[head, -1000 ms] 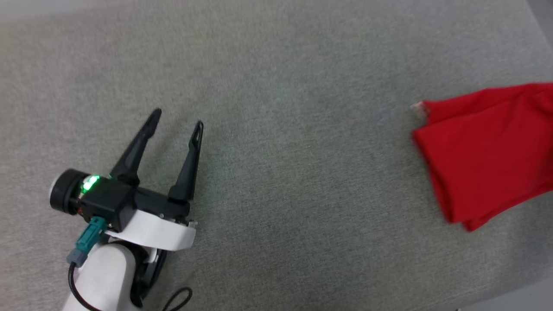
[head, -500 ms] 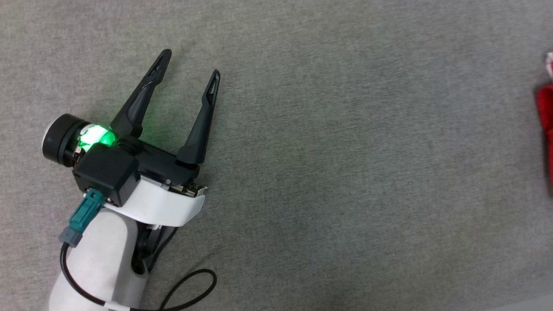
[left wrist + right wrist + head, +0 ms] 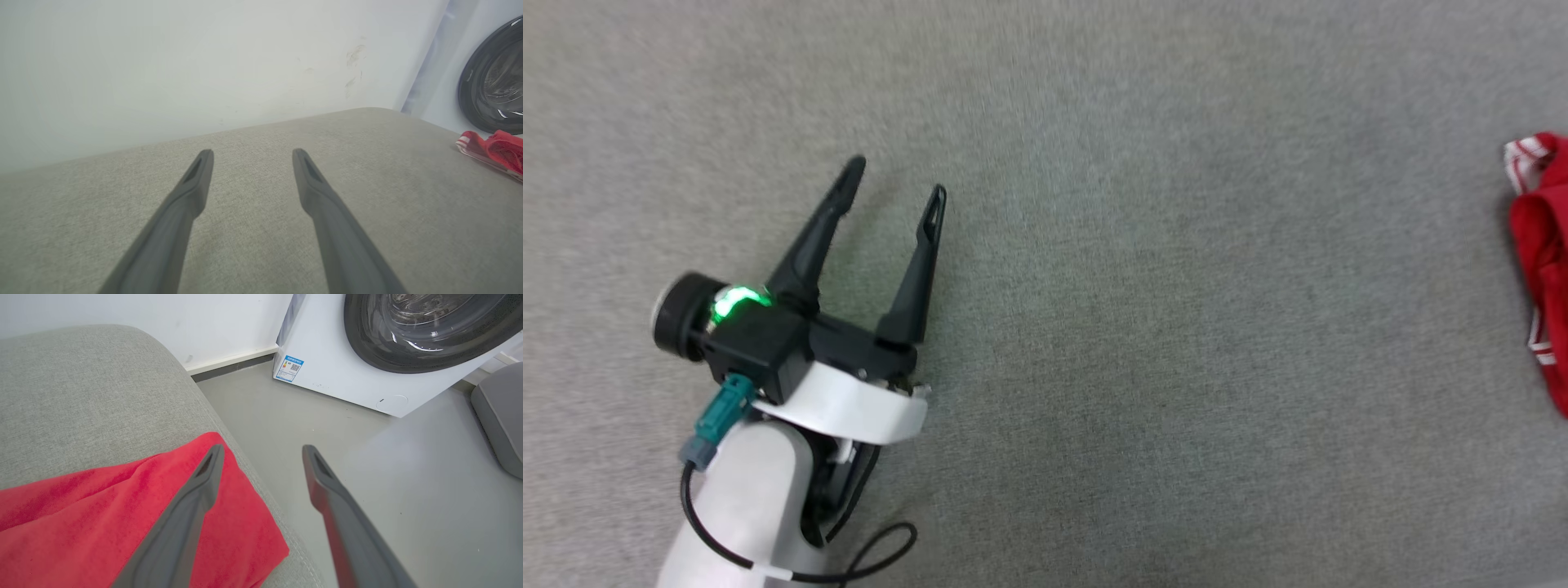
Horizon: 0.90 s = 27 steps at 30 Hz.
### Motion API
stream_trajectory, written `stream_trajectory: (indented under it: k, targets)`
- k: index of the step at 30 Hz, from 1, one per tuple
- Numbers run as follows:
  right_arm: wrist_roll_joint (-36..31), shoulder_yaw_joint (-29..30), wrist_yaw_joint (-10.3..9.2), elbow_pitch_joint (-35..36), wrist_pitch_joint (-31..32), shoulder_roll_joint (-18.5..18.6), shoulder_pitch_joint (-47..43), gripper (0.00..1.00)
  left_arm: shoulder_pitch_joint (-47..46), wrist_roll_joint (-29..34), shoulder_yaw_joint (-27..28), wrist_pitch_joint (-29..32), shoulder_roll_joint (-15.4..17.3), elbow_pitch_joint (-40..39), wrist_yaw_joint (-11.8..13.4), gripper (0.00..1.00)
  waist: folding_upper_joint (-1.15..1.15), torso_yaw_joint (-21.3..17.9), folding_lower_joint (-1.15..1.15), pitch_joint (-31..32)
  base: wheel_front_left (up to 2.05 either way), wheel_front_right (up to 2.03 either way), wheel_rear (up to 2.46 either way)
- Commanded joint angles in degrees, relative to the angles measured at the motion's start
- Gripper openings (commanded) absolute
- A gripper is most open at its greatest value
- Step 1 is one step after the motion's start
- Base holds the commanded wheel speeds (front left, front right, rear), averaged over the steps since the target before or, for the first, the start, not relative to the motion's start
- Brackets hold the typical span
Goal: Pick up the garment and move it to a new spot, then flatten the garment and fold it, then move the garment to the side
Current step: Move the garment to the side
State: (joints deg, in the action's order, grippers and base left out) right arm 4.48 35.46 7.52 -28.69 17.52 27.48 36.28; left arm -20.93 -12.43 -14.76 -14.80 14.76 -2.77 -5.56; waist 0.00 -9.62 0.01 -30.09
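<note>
Camera has shifted; red garment (image 3: 1547, 237) lies bunched, striped trim (image 3: 1524, 157) showing.

The head camera looked steeply down on the grey cushion (image 3: 1143, 327), with the left gripper (image 3: 898, 178) at lower left and the garment (image 3: 1543, 237) cut by the right edge. The left wrist camera sat low over that cushion, facing a pale wall (image 3: 163, 61), the same garment far right. The right wrist camera hung close above the garment at the cushion's edge, facing the washing machine (image 3: 335, 375) and floor (image 3: 286, 416).
</note>
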Motion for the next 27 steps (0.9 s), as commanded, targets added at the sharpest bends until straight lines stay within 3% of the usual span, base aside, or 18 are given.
stream_trajectory:
  k: [1,10,15,21,27]
  targets:
    - [0.51,-0.74,-0.06,-1.13,-2.28,0.71,-1.54,1.0,1.65,-0.38,-0.03,-0.26,-0.57,0.62,0.32,1.0,0.0,0.83,-0.01,4.63,0.0,0.0,0.0]
    - [6.28,-8.04,-0.06,-5.55,-16.62,-0.35,-9.83,1.0,8.89,-1.92,0.97,-0.42,-3.36,3.88,2.0,1.0,0.0,3.53,-0.01,15.14,0.0,0.0,0.0]
    - [8.73,-11.47,-0.05,-5.61,-21.08,-1.59,-14.32,1.0,11.97,-2.18,1.85,-0.42,-3.81,5.1,2.67,1.0,0.0,4.71,-0.01,18.77,0.0,0.0,0.0]
    - [10.57,-16.65,-0.05,-2.57,-25.38,-5.4,-20.94,1.0,15.85,-2.65,3.29,-0.38,-4.44,6.62,3.68,1.0,0.0,6.39,-0.01,23.25,0.0,0.0,0.0]
    - [9.95,-21.73,-0.06,3.9,-25.3,-11.31,-27.65,1.0,18.63,-2.79,3.71,-0.38,-4.97,8.15,4.26,1.0,0.0,8.09,-0.01,26.84,0.0,0.0,0.0]
